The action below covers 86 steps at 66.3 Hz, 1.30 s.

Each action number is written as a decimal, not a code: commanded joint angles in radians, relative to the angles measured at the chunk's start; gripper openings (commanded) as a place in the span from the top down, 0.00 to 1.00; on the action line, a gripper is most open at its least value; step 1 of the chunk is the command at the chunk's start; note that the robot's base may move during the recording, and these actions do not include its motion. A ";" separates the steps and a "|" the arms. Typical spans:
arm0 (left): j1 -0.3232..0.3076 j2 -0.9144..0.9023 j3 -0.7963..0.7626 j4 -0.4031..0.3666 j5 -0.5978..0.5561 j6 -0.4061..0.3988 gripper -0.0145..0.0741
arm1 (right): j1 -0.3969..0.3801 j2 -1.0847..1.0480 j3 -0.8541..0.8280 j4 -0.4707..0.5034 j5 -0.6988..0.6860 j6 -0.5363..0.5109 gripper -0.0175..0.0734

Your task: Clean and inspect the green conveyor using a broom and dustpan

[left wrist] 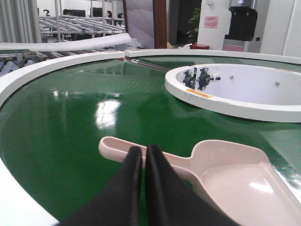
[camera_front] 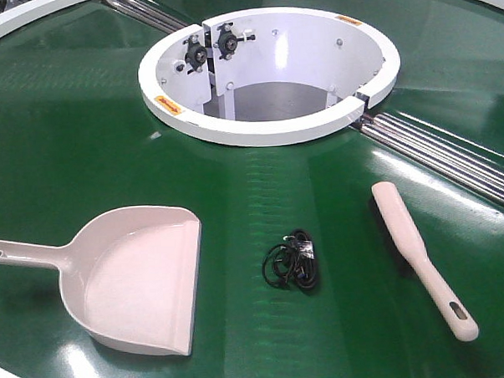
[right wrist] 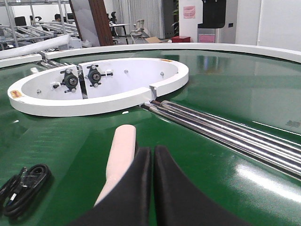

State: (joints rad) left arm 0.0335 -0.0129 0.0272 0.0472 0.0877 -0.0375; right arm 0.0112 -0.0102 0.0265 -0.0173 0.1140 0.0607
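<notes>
1. The green conveyor (camera_front: 83,163) spreads beneath both grippers.
2. The left gripper (left wrist: 144,149) has its fingers pressed together, holding nothing. The dustpan (left wrist: 235,174) has its handle crossing just beyond the tips and its scoop off to the right.
3. The right gripper (right wrist: 153,149) is likewise closed on nothing. The broom (right wrist: 120,155) lies just ahead, slightly left, with a black cable bundle (right wrist: 23,188) farther left.
4. A white ring housing (right wrist: 101,101) sits beyond both.
</notes>
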 commanded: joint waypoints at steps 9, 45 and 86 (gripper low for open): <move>-0.001 -0.014 0.031 -0.006 -0.076 -0.008 0.84 | -0.006 -0.018 0.022 -0.003 -0.076 -0.006 0.82; -0.001 -0.014 0.031 -0.006 -0.076 -0.008 0.84 | -0.006 -0.018 0.022 -0.003 -0.076 -0.006 0.82; -0.001 -0.009 -0.069 -0.005 -0.239 -0.017 0.84 | -0.006 -0.018 0.022 -0.003 -0.076 -0.006 0.82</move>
State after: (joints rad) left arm 0.0335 -0.0129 0.0262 0.0472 -0.0437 -0.0445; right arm 0.0112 -0.0102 0.0265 -0.0173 0.1140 0.0607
